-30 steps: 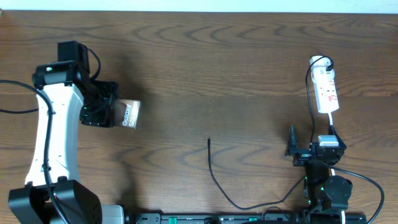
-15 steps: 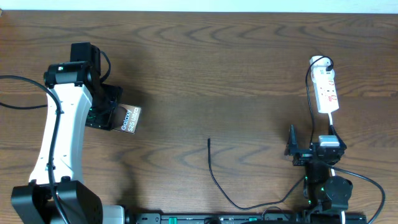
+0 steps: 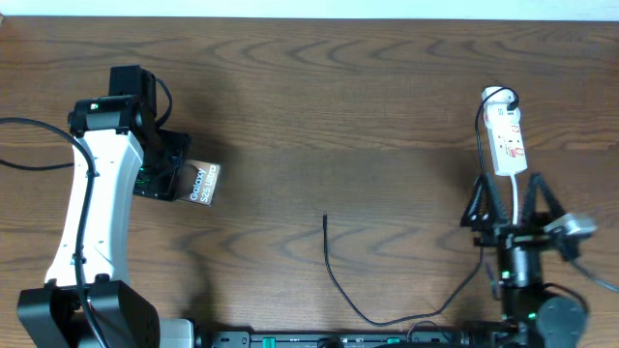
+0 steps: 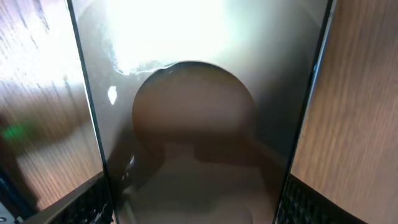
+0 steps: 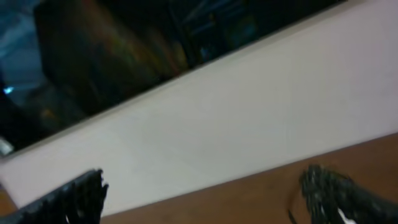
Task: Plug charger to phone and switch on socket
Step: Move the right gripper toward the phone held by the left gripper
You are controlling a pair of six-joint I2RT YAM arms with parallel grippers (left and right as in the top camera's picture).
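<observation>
The phone is a dark slab with white lettering, held at the left of the table by my left gripper, which is shut on it. In the left wrist view the phone fills the frame between the fingers. The charger lies on the table at centre front, with its plug tip free and pointing away. The socket lies at the far right. My right gripper is open and empty just in front of the socket; in the right wrist view the right gripper is blurred.
The socket's white cord runs toward the right arm. A thin black cable loops beside the socket. The pale wall and the table's far edge show in the right wrist view.
My right gripper has turned, still wide open, fingers now pointing toward the socket. My left gripper tilted the phone slightly a second ago and has since held still.
</observation>
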